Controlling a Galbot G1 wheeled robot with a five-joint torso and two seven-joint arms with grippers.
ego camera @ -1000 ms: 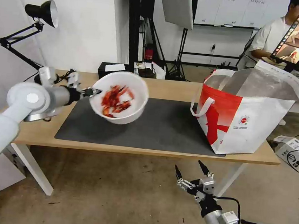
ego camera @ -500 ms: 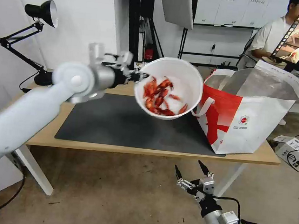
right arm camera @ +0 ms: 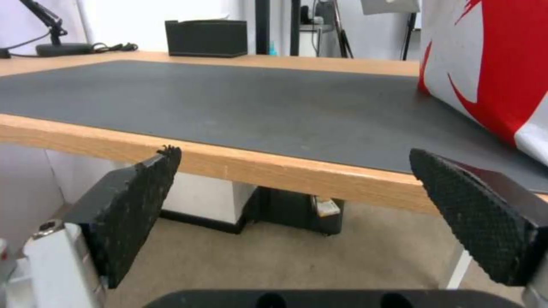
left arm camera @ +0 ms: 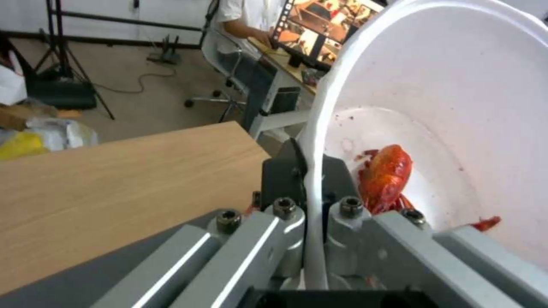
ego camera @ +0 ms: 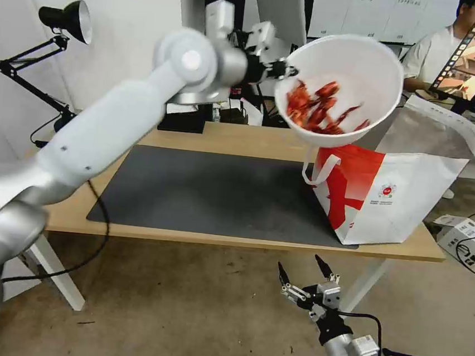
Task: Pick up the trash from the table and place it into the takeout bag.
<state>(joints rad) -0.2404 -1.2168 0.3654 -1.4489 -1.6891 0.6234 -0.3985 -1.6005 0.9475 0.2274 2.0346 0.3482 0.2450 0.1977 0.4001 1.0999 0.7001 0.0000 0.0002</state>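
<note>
My left hand (ego camera: pixel 284 70) is pinched shut on the rim of the white bowl (ego camera: pixel 346 71), one finger inside the wall and one outside, as the left wrist view shows. I hold the bowl high in the air, tipped, just above the open mouth of the takeout bag (ego camera: pixel 392 198), which stands at the right end of the desk (ego camera: pixel 241 139). The bowl looks light and thin-walled, so I judge the rim will flex under a one-sided grip. The red scraps (ego camera: pixel 317 110) lie loose against the lower side and would likely slide if I tilt further. A grip on the rim seems the only sensible hold; the smooth wall is probably slippery. My right hand (ego camera: pixel 306 280) hangs wide open and empty below the desk's front edge.
</note>
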